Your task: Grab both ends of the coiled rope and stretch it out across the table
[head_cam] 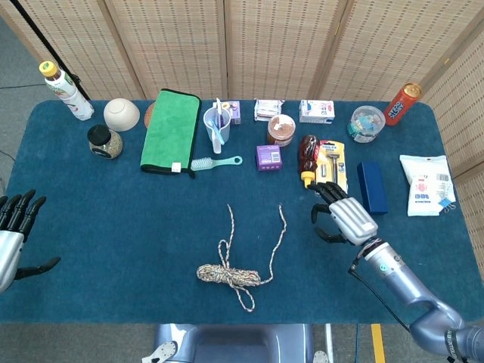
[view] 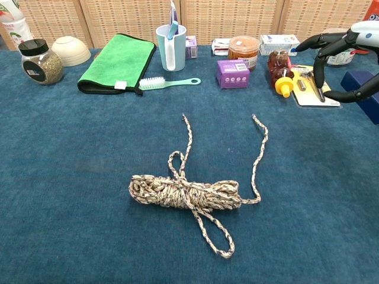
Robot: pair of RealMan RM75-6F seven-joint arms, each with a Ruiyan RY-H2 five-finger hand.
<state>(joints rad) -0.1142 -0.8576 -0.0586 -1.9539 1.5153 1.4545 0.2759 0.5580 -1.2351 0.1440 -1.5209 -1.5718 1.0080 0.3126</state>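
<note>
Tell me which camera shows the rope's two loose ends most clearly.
The chest view: the rope fills the middle of the frame, both loose ends lying apart beyond the coil, braid visible. The head view shows the whole rope too, but small, its ends thin lines.

Head view high overhead; chest view low, closer; shared rope [head_cam: 229,274].

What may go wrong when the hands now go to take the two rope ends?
The right hand hangs open close to the razor pack and brown bottle, so it might knock them. The right rope end lies flat on the cloth, so the fingers may slip off. The coil looks wrapped, so it might drag instead of unwinding.
</note>
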